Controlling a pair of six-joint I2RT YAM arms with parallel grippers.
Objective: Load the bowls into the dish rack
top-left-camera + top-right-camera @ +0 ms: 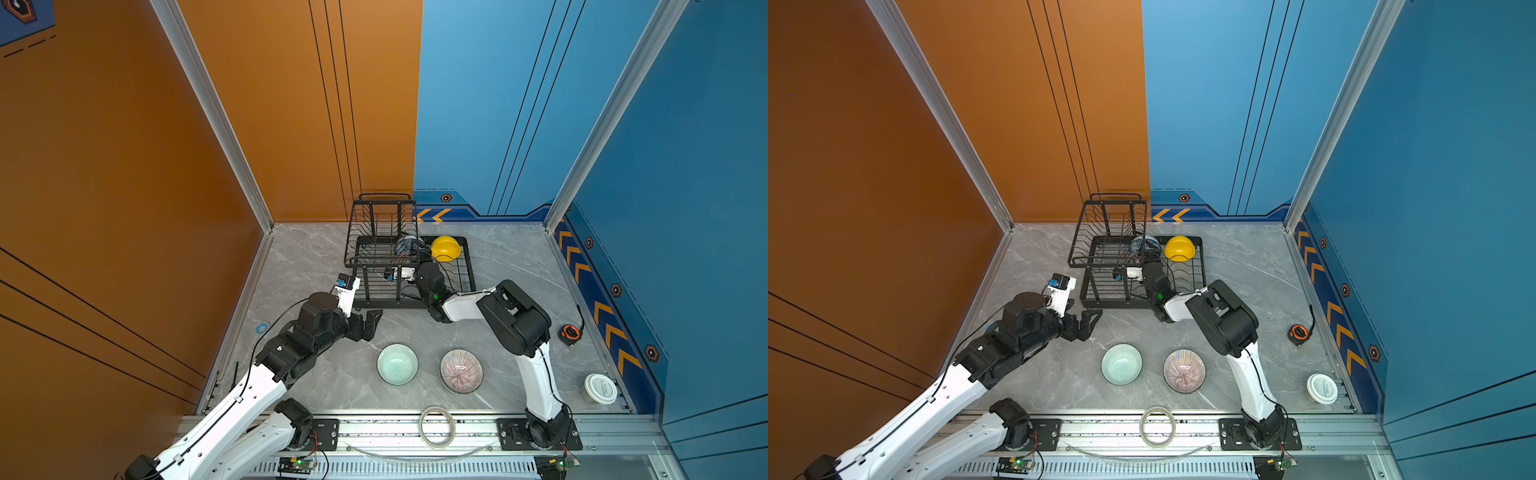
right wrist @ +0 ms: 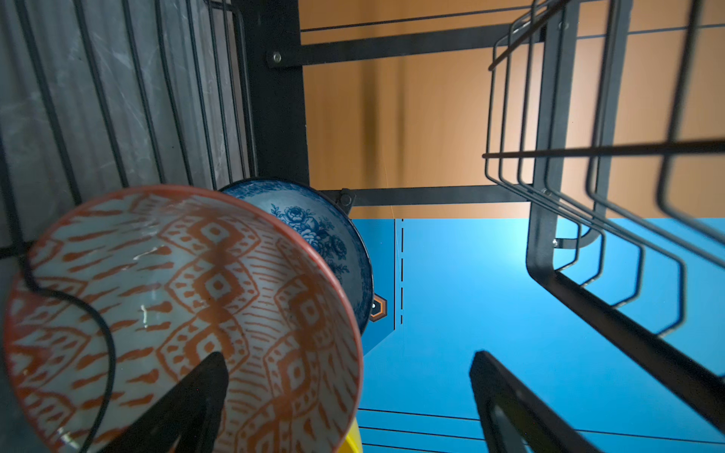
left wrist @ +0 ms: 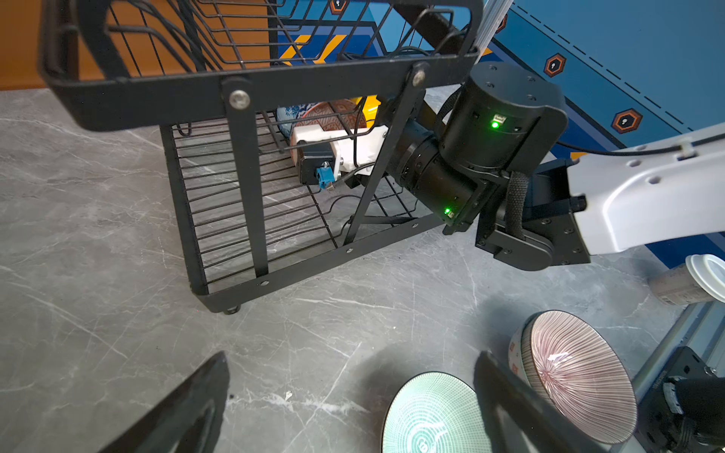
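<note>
The black wire dish rack [image 1: 467,266] [image 1: 1200,266] stands at the back of the table. A yellow bowl [image 1: 445,247] [image 1: 1179,248] and a blue-white floral bowl [image 1: 406,246] [image 2: 314,231] sit in its base tray. An orange-white diamond bowl [image 2: 176,282] [image 3: 337,113] stands on edge in front of the floral one. My right gripper [image 2: 351,355] reaches under the raised basket and is open, one finger [image 2: 204,392] before the bowl's inside and the rim between the wide jaws. A pale green bowl [image 1: 397,364] [image 3: 427,415] and a pinkish striped bowl [image 1: 461,370] [image 3: 576,372] rest on the table. My left gripper [image 1: 370,322] [image 3: 353,357] hangs open and empty near the rack's front corner.
An orange tape measure [image 1: 569,333] lies by the right wall. A white lidded tub [image 1: 599,388] stands at the front right. A flat tape ring [image 1: 436,427] rests on the front rail. The raised wire basket [image 3: 251,94] overhangs my right wrist [image 1: 430,278].
</note>
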